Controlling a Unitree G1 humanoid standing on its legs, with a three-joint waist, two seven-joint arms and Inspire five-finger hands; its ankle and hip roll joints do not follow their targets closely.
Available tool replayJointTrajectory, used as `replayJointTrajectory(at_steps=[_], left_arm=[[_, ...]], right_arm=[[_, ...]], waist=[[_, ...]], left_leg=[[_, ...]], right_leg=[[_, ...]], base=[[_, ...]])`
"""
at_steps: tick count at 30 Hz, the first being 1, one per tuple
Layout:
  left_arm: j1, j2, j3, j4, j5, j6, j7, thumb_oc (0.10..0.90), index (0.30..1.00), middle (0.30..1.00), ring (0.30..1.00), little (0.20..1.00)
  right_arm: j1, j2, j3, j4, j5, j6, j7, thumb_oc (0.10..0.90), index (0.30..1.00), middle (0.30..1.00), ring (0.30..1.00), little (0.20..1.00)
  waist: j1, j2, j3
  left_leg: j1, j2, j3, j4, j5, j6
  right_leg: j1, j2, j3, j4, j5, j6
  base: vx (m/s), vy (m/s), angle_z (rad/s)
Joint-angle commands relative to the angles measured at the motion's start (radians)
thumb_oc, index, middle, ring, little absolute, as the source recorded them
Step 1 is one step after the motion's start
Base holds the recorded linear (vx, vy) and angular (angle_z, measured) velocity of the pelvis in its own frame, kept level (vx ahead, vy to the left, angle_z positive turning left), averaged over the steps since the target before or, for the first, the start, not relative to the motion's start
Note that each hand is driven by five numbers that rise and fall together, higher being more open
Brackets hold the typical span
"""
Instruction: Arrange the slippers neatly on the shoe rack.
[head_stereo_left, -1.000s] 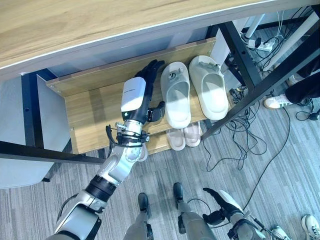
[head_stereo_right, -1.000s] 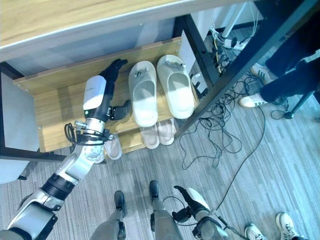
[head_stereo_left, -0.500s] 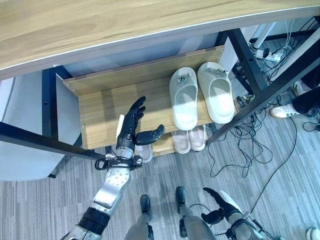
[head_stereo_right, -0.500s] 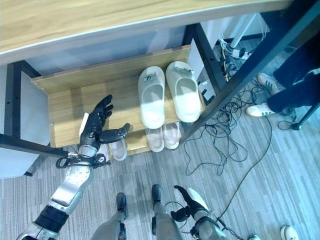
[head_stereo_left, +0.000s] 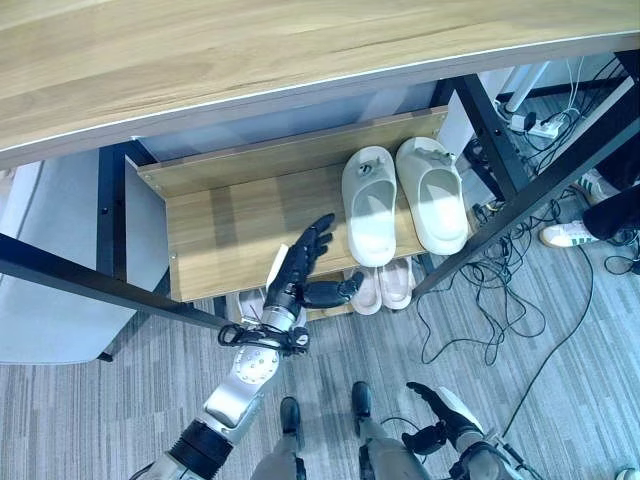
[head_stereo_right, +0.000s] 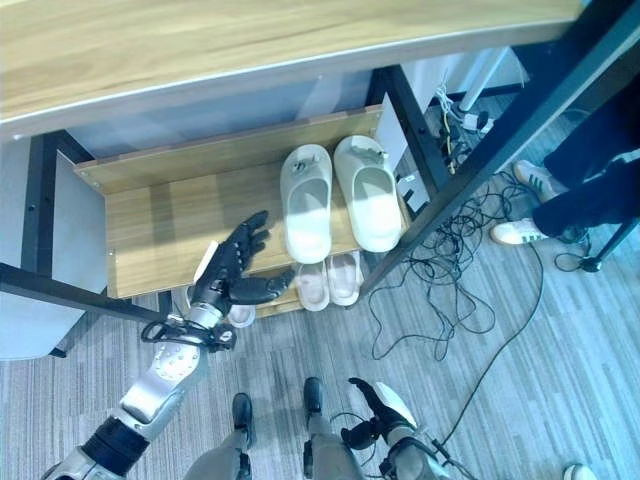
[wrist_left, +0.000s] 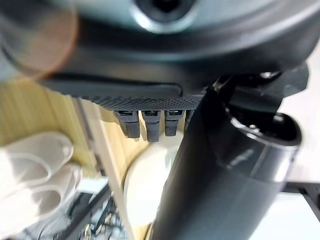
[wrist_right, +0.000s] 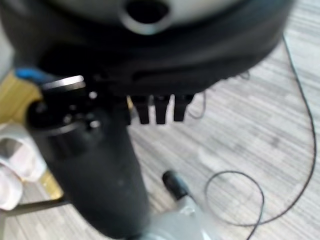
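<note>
Two white slippers (head_stereo_left: 405, 194) sat side by side at the right end of the shoe rack's (head_stereo_left: 230, 215) top shelf. Two pink slippers (head_stereo_left: 384, 283) sat on the shelf below them. The left hand (head_stereo_left: 303, 270) was over the rack's front edge, fingers straight and spread, holding nothing. The right hand (head_stereo_left: 432, 410) hung low over the floor (head_stereo_left: 560, 360), fingers loose, empty.

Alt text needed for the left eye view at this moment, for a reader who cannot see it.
Two white slippers sit side by side at the right end of a wooden shoe rack's upper shelf, under a wooden tabletop. The robot's open left hand hovers at the shelf's front edge; a pinkish pair lies on the level below.
</note>
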Motion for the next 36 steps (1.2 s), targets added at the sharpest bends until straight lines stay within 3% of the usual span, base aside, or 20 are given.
replayJointTrajectory(at_steps=[1, 21, 36], left_arm=[[-0.107, -0.040, 0.005, -0.034, -0.009, -0.073, -0.016, 0.800, 0.900, 0.900, 0.900, 0.900], [-0.232, -0.102, -0.070, 0.036, -0.013, -0.068, 0.009, 0.800, 0.900, 0.900, 0.900, 0.900], [-0.193, -0.047, 0.004, 0.013, 0.026, -0.058, 0.001, 0.800, 0.900, 0.900, 0.900, 0.900]], right_arm=[[0.061, -0.002, 0.024, -0.006, 0.016, -0.017, -0.027, 0.800, 0.900, 0.900, 0.900, 0.900], [0.059, -0.007, 0.039, 0.003, 0.022, -0.010, -0.036, 0.800, 0.900, 0.900, 0.900, 0.900], [0.077, -0.005, 0.023, 0.001, 0.018, -0.015, -0.027, 0.800, 0.900, 0.900, 0.900, 0.900]], waist=[[-0.004, -0.038, -0.070], [-0.025, -0.038, -0.063], [-0.017, -0.038, -0.088]], left_leg=[[-0.080, -0.030, -0.006, -0.015, 0.057, 0.020], [-0.078, -0.026, 0.009, -0.015, 0.050, 0.019], [-0.063, -0.025, 0.007, -0.015, 0.045, 0.018]], right_leg=[[-0.030, -0.027, -0.049, 0.024, -0.030, 0.047], [-0.038, -0.025, -0.035, 0.026, -0.030, 0.048], [-0.015, -0.025, -0.047, 0.021, -0.038, 0.048]], base=[[0.00, 0.000, 0.00], [0.00, -0.002, -0.01], [0.00, 0.000, 0.00]])
